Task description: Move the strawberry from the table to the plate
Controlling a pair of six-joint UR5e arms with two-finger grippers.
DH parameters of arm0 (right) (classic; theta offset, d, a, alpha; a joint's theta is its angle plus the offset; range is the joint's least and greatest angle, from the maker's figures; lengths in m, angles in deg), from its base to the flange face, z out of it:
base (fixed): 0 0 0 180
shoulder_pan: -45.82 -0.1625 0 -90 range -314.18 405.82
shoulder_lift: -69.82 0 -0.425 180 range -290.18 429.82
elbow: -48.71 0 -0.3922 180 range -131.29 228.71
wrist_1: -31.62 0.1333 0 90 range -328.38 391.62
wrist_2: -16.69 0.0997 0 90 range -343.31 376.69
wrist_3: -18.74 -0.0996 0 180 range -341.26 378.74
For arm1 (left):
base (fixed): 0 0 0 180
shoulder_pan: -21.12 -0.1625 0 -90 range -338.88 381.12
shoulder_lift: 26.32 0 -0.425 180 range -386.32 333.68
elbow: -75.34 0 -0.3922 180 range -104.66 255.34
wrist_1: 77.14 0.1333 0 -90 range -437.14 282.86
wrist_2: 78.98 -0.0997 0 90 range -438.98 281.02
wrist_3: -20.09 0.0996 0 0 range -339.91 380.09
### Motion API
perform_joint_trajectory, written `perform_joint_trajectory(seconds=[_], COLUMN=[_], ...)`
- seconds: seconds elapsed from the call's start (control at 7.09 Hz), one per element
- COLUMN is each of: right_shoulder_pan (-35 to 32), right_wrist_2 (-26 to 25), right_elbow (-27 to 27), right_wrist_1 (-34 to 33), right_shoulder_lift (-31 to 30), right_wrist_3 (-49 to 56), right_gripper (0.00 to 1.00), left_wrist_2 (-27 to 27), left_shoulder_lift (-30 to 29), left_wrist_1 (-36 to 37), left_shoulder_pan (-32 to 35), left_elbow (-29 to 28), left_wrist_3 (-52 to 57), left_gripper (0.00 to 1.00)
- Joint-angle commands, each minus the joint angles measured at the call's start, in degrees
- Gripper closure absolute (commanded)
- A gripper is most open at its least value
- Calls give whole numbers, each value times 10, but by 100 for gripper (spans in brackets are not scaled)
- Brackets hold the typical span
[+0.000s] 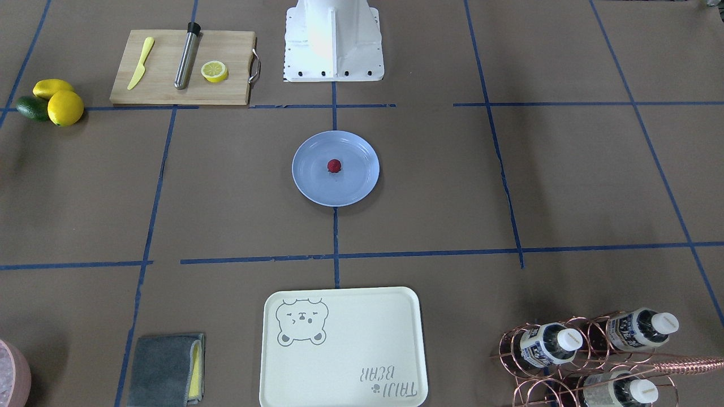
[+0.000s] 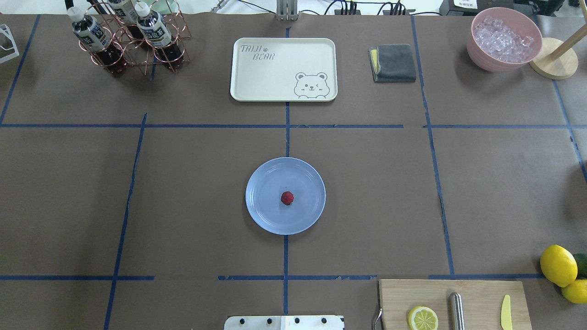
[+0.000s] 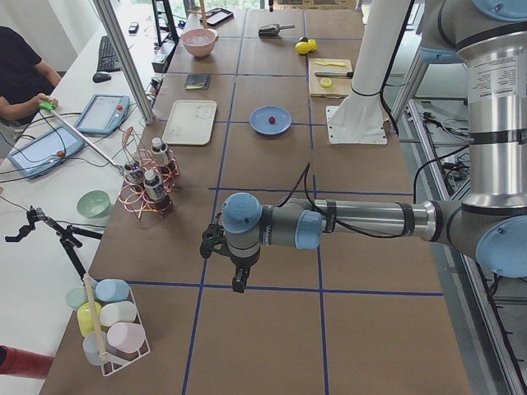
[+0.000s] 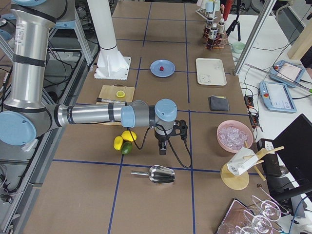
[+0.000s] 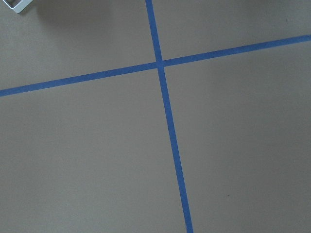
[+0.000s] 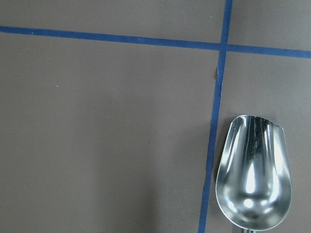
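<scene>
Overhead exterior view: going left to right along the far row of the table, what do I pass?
The bottles → cream bear tray → folded grey cloth → pink bowl of ice cubes → round wooden base.

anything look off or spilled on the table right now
Nothing spilled or tipped. The strawberry sits near the middle of the plate. Only the blue tape in the overhead view looks frayed.
</scene>
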Motion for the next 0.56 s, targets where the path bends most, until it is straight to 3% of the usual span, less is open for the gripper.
perform_joint_trajectory(seconds=[0.0, 0.42], right_shoulder_pan=[0, 0], right_wrist_2=[0, 0], right_elbow=[0, -4], right_wrist_1=[0, 0], right_shoulder_lift=[1, 1], right_wrist_3=[0, -1], right_gripper=[0, 0], left_wrist_2=[0, 0], left_shoulder_lift=[1, 1], left_wrist_1=[-1, -2], left_shoulder_pan=[0, 1], left_elbow=[1, 0], left_wrist_3=[0, 0], left_gripper=[0, 0])
